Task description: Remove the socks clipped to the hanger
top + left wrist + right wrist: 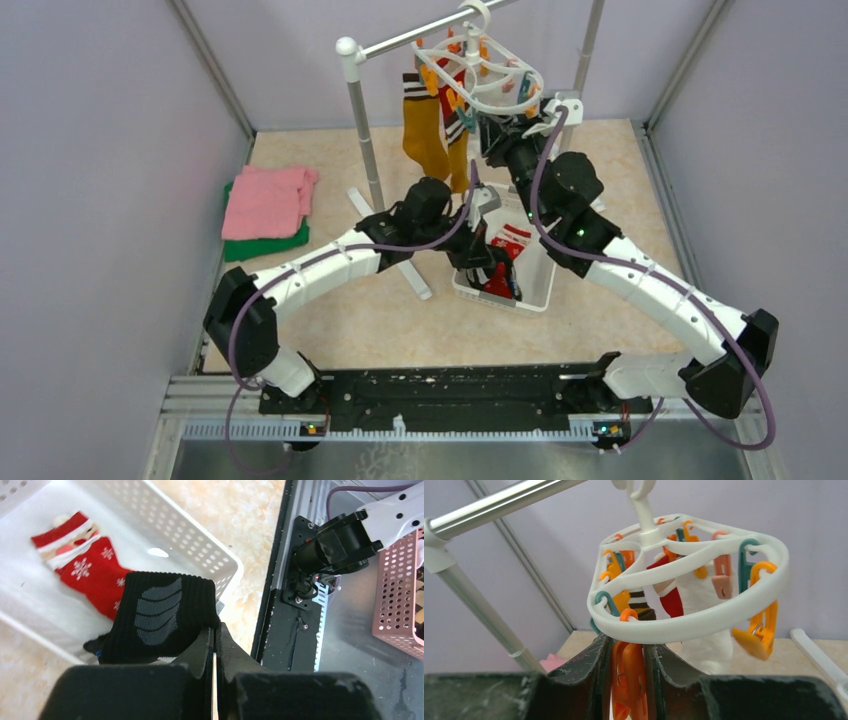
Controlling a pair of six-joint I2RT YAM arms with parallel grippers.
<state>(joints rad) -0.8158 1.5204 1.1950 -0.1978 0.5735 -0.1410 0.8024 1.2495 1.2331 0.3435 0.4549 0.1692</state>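
The white hanger [480,72] hangs by its hook from the rack's rail, and its ring [689,625] carries orange and teal clips. Mustard-yellow socks [425,130] dangle from its left side. A white sock [704,595] and a red one [672,602] hang inside the ring. My right gripper [630,645] reaches up under the ring, shut on an orange clip [631,680]. My left gripper [216,629] is shut on the cuff of a black sock [160,615], holding it over the white basket [200,545]. A red sock with white snowflakes [95,575] lies in that basket.
The grey-and-white pole rack [362,120] stands behind the arms, its foot [410,265] running toward the basket [535,295]. A folded pink cloth [268,200] lies on a green one [262,247] at the left. A pink perforated basket [400,595] sits beyond the table's front rail.
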